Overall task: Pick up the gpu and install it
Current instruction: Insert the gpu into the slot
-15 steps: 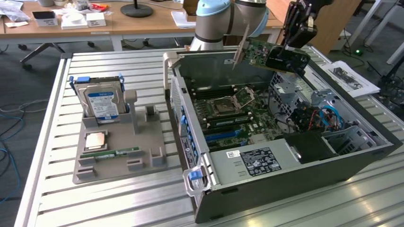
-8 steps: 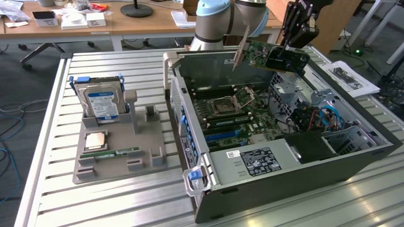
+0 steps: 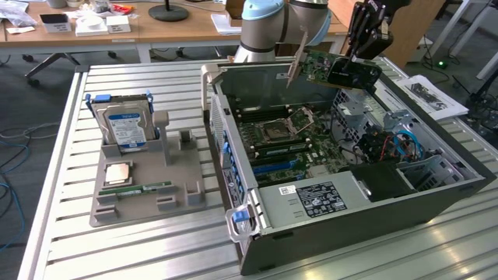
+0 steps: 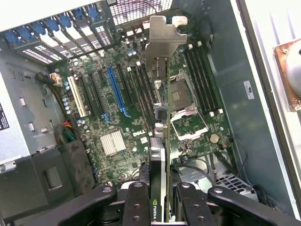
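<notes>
Exterior view: gpu (image 3: 321, 64) held over open case (image 3: 350, 224), hard drive (image 3: 128, 128) apart.

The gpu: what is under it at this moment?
The gpu, held in the gripper, hangs over the open case. Under it lie the motherboard and its CPU socket. The card's edge covers a thin strip of board.
</notes>
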Motion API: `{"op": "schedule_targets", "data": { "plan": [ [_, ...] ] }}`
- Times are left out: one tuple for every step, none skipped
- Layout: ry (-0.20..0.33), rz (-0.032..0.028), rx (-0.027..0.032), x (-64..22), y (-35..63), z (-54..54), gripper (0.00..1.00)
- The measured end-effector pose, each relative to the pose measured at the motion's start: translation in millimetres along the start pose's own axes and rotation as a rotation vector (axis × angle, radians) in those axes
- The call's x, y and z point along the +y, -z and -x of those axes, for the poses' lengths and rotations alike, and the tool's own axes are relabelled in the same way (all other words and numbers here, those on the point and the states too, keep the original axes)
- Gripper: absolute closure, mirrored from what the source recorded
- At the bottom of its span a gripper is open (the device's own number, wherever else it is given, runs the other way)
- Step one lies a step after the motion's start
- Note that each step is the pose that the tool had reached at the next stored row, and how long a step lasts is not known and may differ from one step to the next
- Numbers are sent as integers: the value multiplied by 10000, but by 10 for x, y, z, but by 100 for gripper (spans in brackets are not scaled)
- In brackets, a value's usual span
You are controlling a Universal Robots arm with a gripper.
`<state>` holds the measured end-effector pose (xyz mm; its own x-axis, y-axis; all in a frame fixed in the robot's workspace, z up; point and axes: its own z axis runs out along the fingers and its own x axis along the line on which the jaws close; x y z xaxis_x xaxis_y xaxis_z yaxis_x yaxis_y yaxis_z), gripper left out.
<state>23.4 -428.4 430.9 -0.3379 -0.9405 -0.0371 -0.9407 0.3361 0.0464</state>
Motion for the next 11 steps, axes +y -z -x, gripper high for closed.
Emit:
{"op": "schedule_targets", "data": {
  "plan": [
    [0,0,0,0,0,0,73],
    [0,0,-1,0,0,0,73],
    [7,0,0,0,0,0,73],
    [21,1,0,0,0,0,73],
    [45,2,1,0,0,0,73],
    [80,3,3,0,-1,0,73],
    [132,5,6,0,-1,0,73],
    [195,7,8,0,-1,0,73],
    [258,10,11,0,-1,0,73],
    [336,12,15,0,-1,0,73],
    [438,17,19,0,-2,0,73]
  ]
}}
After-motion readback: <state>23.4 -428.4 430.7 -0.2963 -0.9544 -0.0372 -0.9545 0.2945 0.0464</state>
